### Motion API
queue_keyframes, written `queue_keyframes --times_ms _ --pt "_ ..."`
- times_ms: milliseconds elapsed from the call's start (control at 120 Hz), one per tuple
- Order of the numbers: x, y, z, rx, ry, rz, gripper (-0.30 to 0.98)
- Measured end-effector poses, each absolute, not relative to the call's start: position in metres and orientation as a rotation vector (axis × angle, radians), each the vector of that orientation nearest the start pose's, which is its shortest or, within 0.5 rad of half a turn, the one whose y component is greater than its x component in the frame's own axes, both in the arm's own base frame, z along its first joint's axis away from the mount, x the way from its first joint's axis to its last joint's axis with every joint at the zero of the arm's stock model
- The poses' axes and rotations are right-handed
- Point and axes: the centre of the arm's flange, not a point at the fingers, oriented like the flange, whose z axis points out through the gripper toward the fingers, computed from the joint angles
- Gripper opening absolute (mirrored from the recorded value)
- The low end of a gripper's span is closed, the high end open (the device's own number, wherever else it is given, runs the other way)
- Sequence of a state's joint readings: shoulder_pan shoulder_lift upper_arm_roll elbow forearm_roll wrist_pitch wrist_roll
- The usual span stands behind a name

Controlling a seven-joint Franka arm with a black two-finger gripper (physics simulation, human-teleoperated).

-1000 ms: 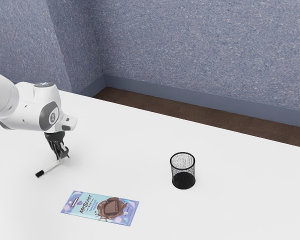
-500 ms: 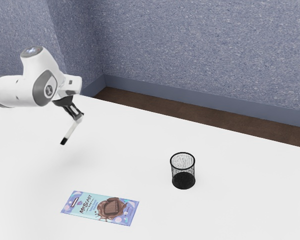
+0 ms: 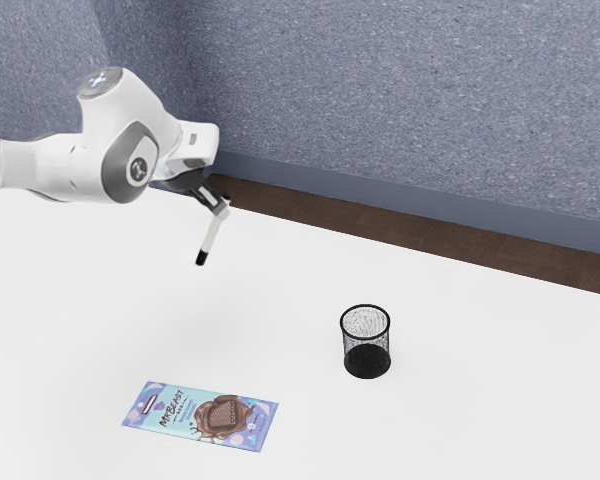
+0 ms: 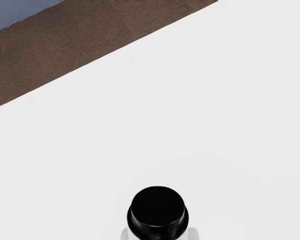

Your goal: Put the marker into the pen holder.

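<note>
The marker [image 3: 211, 236] is in the air above the white surface [image 3: 480, 390], pinched near its upper end between the jaws of the gripper [image 3: 220, 208]. The exterior view gives its length from the side: a white barrel with a dark lower end [image 3: 201, 257] and a small dark upper end beside the jaws. Its long axis is steep but tilted, the lower end pointing down and somewhat toward the exterior view's left, the upper end leaning toward the exterior view's right. The wrist view looks onto the round black upper end [image 4: 158, 207], with a little of the pale barrel below its rim.

The pen holder [image 3: 366, 338], a black mesh cup, stands upright on the surface, well apart from the marker toward the exterior view's right. A chocolate bar [image 3: 200, 415] in a blue and purple wrapper lies flat, apart from the holder on its exterior-view left. Past the surface's straight edge run the brown floor [image 3: 410, 237] and the speckled blue-grey wall [image 3: 380, 100]. The wrist view, too, takes in that edge and the floor.
</note>
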State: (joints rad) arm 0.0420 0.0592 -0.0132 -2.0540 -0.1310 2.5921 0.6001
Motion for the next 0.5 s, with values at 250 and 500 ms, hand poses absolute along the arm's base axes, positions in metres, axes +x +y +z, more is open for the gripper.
queue_keyframes --times_ms 250,500 --pt "0.619 -0.033 0.459 -2.907 0.808 -0.786 -0.08" --pt "0.618 -0.088 0.462 -2.896 0.924 -0.838 -0.08"
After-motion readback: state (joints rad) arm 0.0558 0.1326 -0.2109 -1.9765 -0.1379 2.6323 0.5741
